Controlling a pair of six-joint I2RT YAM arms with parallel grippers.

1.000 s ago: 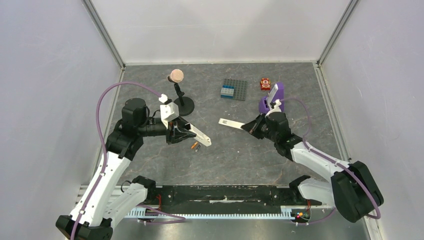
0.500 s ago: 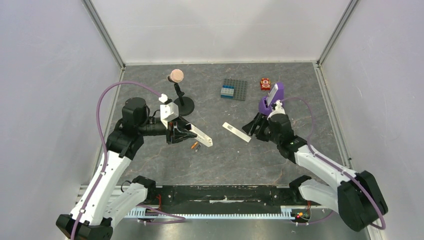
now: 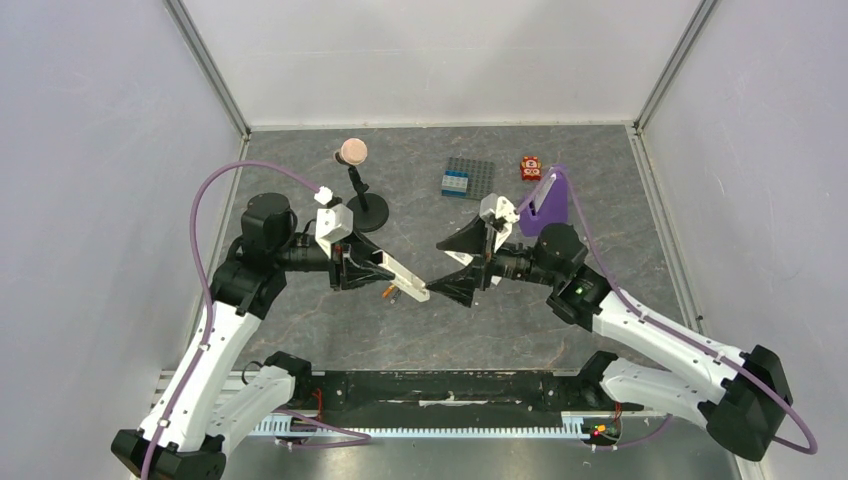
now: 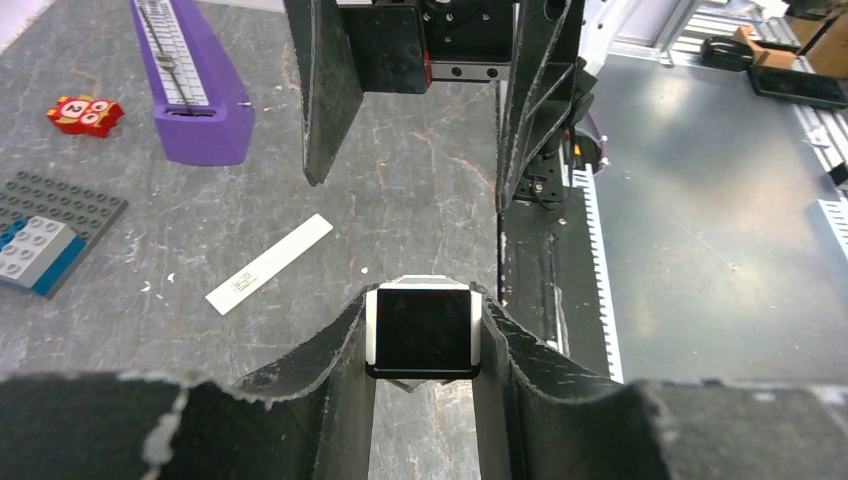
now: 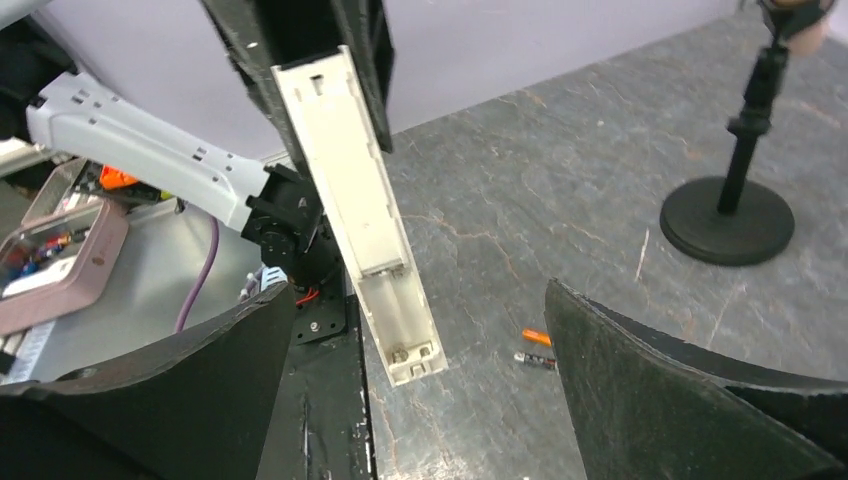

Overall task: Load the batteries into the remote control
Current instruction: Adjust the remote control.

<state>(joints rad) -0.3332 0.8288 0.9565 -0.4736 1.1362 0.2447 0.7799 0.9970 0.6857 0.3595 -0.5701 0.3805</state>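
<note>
The left gripper [image 3: 358, 268] gripped the remote control [image 3: 405, 281], fingers half closed on it. At its three o'clock the right gripper [image 3: 452, 265] gaped wide, empty. The batteries [image 3: 391, 293] lay just beside the remote at six o'clock.

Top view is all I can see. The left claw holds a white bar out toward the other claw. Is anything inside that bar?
Observer: No. The right wrist view shows the remote with its battery recess open and empty.
Operator: Is its cover lying around somewhere?
Observer: Possibly. The left wrist view shows a white strip lying flat on the table. The open right gripper hides part of it from above. I cannot tell for sure that it is the cover.
</note>
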